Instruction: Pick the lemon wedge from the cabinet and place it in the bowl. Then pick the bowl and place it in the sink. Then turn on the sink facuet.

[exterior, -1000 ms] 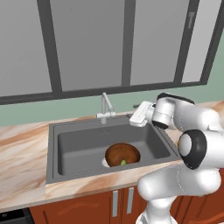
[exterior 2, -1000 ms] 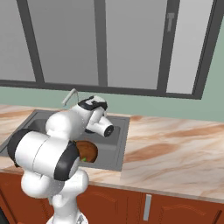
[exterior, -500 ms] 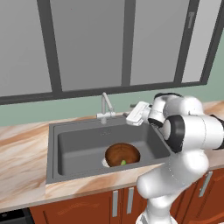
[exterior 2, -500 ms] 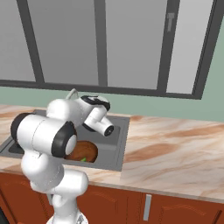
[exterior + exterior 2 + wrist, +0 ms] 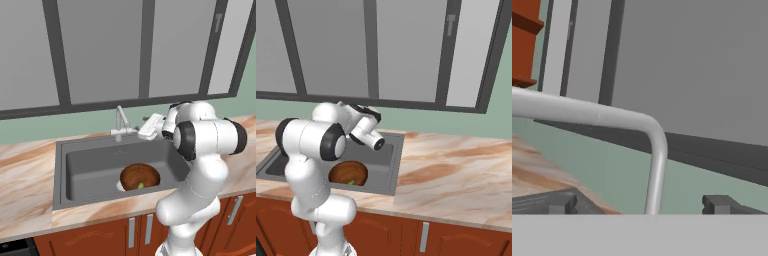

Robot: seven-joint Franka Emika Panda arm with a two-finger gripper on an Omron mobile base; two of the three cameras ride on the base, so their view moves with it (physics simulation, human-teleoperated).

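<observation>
Arm: reaching level over the sink's (image 5: 62,172) back rim.
Gripper (image 5: 145,128): gaping wide, empty, beside the faucet (image 5: 120,121).
Bowl (image 5: 139,176): sitting in the sink.

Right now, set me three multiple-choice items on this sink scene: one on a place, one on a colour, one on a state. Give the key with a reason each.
1. Where is the bowl?
A. on the counter
B. inside the sink
C. held by the pincer

2. What colour is the small lemon wedge in the bowl?
A. yellow-green
B. red
C. blue

3. How does the pincer stand?
A. shut on the bowl
B. shut on the sink faucet
C. open and holding nothing

Key:
1 B: the left base view shows the brown bowl resting on the basin floor.
2 A: a yellow-green speck lies at the bowl's near edge.
3 C: in the hand view the two finger tips stand far apart, with the faucet's spout ahead between them and nothing gripped.
</observation>
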